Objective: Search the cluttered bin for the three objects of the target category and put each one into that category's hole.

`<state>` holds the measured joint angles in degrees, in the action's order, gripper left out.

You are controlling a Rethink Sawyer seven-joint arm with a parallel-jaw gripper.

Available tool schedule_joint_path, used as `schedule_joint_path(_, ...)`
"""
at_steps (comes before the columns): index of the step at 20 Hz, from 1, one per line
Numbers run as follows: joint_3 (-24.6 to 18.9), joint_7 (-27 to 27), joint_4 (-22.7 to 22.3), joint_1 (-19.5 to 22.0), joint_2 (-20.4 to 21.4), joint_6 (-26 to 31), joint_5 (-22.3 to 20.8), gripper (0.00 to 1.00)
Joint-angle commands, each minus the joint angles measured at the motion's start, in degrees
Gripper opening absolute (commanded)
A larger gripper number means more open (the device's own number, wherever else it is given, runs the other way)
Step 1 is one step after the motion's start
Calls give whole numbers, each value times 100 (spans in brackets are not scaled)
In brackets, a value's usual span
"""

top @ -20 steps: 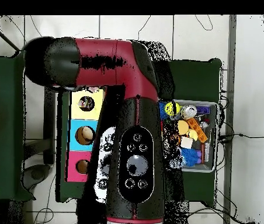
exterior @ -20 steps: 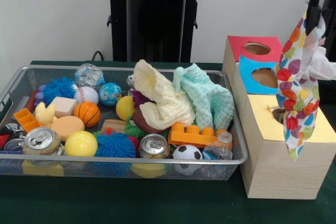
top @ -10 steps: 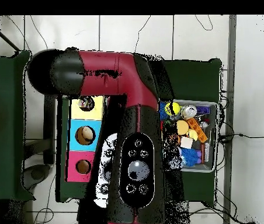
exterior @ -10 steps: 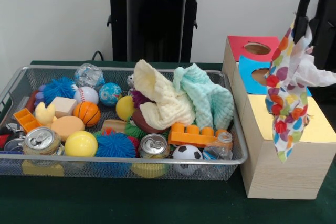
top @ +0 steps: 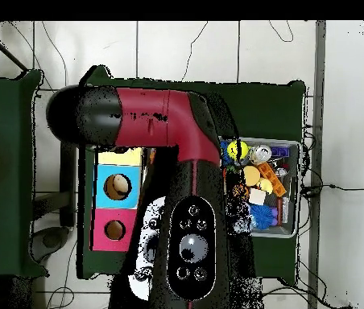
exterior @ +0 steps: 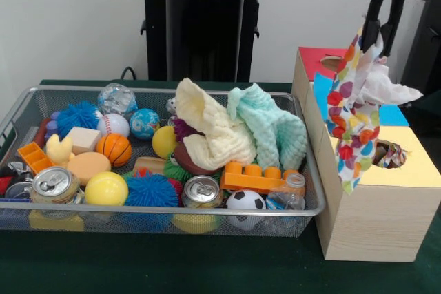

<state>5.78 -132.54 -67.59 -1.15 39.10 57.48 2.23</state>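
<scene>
My gripper [exterior: 377, 32] hangs at the top right, shut on the top of a white cloth with coloured dots [exterior: 350, 118]. The cloth dangles in front of the wooden box, over the left edge of its yellow top [exterior: 417, 170]. A scrap of dotted fabric shows inside the yellow hole [exterior: 389, 154]. In the wire bin [exterior: 158, 217] a pale yellow cloth [exterior: 207, 129] and a mint cloth [exterior: 272, 125] lie on the toys. In the overhead view the arm [top: 187, 201] hides the gripper and the yellow hole; the blue hole [top: 117, 186] and the red hole [top: 114, 230] show.
The bin holds several balls, two cans [exterior: 201, 191], an orange block [exterior: 251, 178], a small bottle [exterior: 289, 194] and spiky blue toys. Behind the yellow top lie the box's blue panel [exterior: 394, 115] and red panel [exterior: 315, 56].
The gripper has carried the dotted cloth leftward in the front view, off the yellow hole toward the box's left edge. The hole now shows. Overhead, the arm shifted slightly.
</scene>
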Motion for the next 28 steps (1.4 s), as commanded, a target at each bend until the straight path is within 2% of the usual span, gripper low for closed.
schedule_joint_path(1,-41,-413,-1172,77,230,-132,-28,0)
schedule_joint_path(5,37,-579,-1352,-70,429,12,-3,0)
schedule_joint_path(9,85,-784,-1341,-234,491,212,52,0)
schedule_joint_path(18,227,-1410,-894,-725,260,540,194,0)
schedule_joint_path(22,254,-1469,-929,-828,157,335,279,0)
schedule_joint_path(28,203,-1258,-1027,-698,-134,-252,396,0)
